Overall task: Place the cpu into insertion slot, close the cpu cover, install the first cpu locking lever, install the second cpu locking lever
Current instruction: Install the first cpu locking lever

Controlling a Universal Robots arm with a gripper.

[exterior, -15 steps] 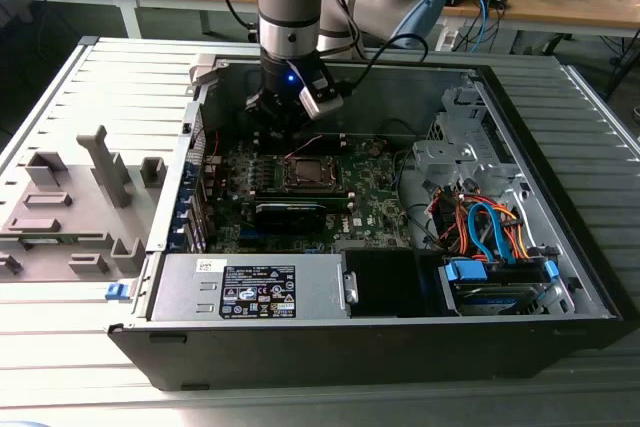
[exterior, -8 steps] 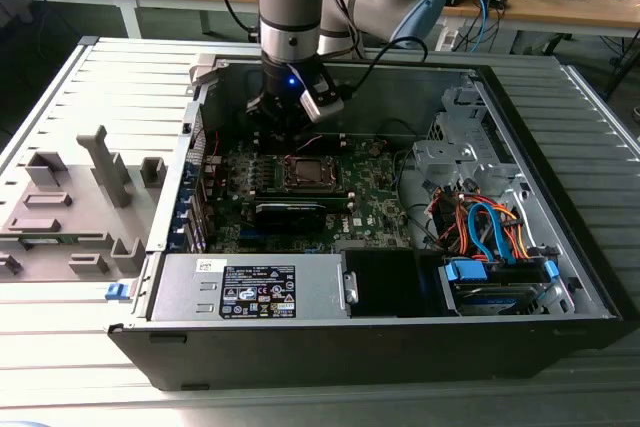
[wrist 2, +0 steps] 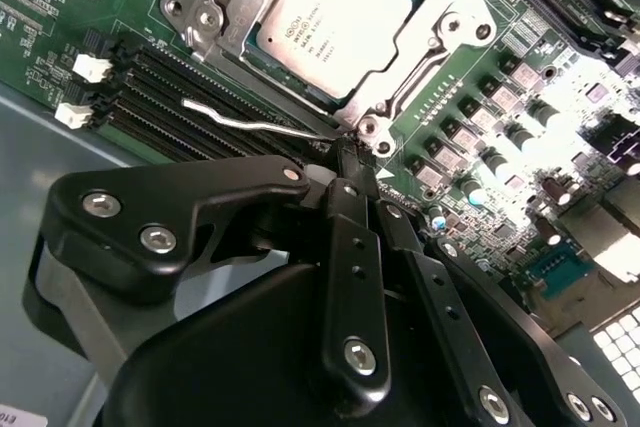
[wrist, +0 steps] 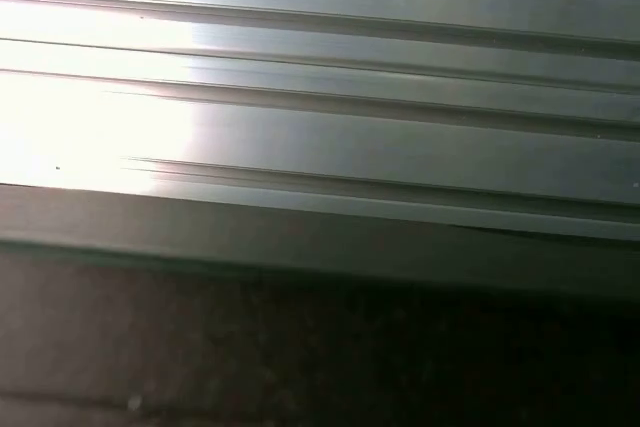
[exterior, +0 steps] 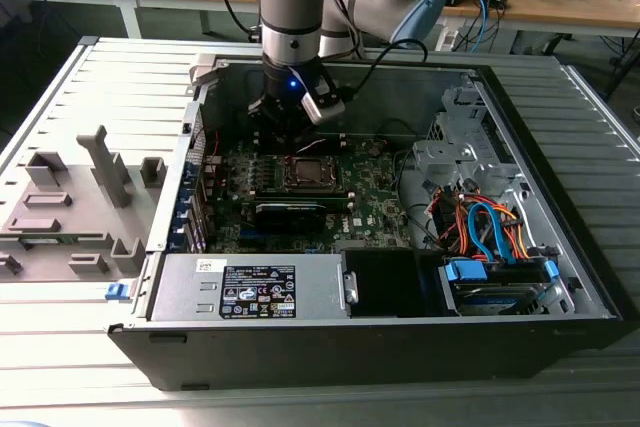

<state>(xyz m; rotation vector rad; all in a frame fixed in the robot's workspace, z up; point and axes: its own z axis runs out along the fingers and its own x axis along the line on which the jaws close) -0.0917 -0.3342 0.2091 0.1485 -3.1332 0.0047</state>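
Observation:
The cpu (wrist 2: 335, 12) lies flat in the insertion slot (exterior: 311, 173) on the green motherboard (wrist 2: 60, 7). Its dull silver top shows through the window of the cpu cover (wrist 2: 432, 32), which lies down over it. A thin silver locking lever (wrist 2: 250, 119) runs along beside the black memory slots (wrist 2: 165, 97) and away from the socket's corner. My gripper (wrist 2: 347, 147) is shut, and its black fingertips meet the lever's end at that corner. In the exterior view the gripper (exterior: 288, 137) hangs just behind the socket, inside the open computer case.
A long black card (exterior: 290, 212) sits in front of the socket. The power supply (exterior: 255, 287) lines the case's near wall. A drive bay with blue and orange cables (exterior: 490, 232) fills the exterior view's right. A grey block fixture (exterior: 70, 207) stands outside the case. Ridged grey metal (wrist: 320, 137) spans the first wrist view.

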